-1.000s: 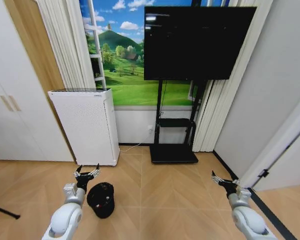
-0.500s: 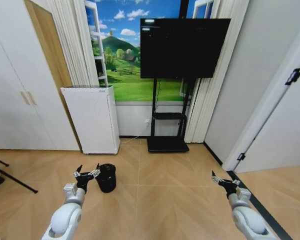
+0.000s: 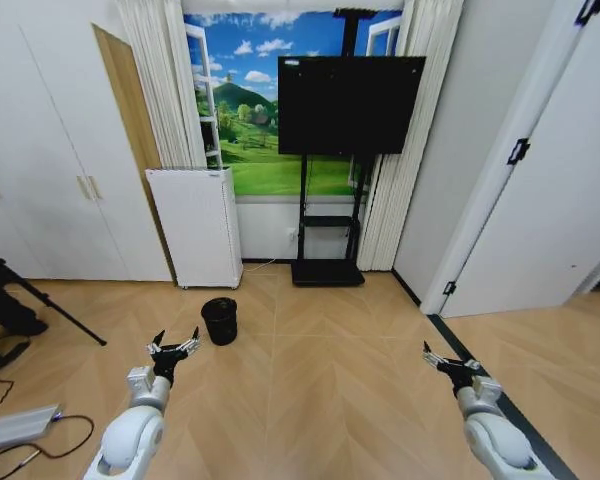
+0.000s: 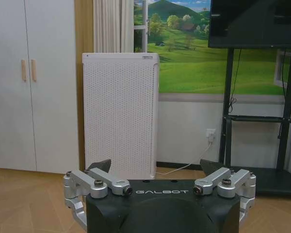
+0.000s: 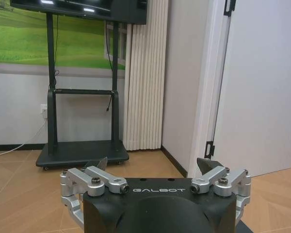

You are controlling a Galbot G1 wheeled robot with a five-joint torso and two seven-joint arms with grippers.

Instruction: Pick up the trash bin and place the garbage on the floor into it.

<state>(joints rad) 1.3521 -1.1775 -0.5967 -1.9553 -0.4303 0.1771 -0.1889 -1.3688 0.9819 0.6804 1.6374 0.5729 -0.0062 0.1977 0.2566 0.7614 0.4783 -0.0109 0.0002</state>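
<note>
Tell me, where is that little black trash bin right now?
In the head view the trash bin stands on the wooden floor left of centre, in front of the white perforated appliance and ahead of the left gripper.

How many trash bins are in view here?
1. The black trash bin stands on the wood floor, apart from and in front of the white perforated appliance, ahead of the left gripper.

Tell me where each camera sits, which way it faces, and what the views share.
Head view: high on the robot, looking forward and down at the floor, the trash bin, both arms.
Left wrist view: behind the open left claw, facing the white appliance.
Right wrist view: behind the open right claw, facing the TV stand.
Shared: appliance and TV stand also appear in the head view.
</note>
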